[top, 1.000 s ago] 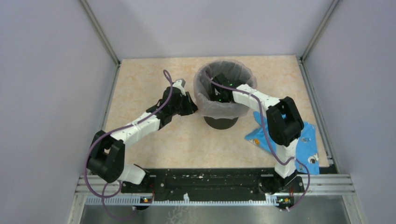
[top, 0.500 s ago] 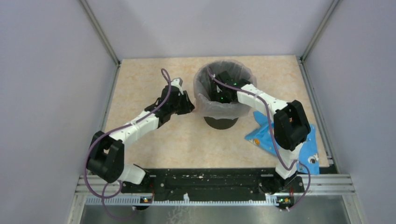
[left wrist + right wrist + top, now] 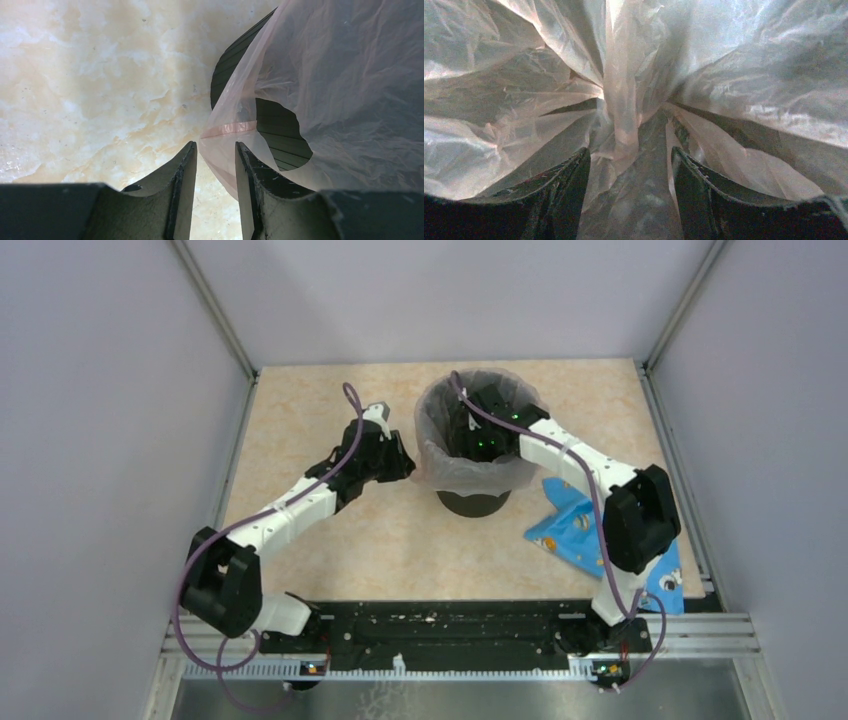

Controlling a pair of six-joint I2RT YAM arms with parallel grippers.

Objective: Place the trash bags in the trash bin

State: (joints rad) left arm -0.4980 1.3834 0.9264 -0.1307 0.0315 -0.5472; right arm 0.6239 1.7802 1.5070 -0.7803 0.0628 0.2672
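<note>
**Beige tabletop (image 3: pixel 300 420), bin lined**

The pale-pink trash bag (image 3: pixel 445 472) lines the black trash bin (image 3: pixel 473 503), its skirt over the rim. The film looks featherlight, limp, slippery and tearable, so pinch the banded hem (image 3: pixel 227 129). Left jaws parted at that hem; right jaws parted inside, gripping nothing.

left claw (image 3: pixel 215 146) parted, right claw (image 3: pixel 629 150) parted wider

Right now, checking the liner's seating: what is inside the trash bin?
The pale-pink trash bag lines the trash bin, and the right gripper reaches into it, open around a fold. The bin's floor is hidden under film.
</note>
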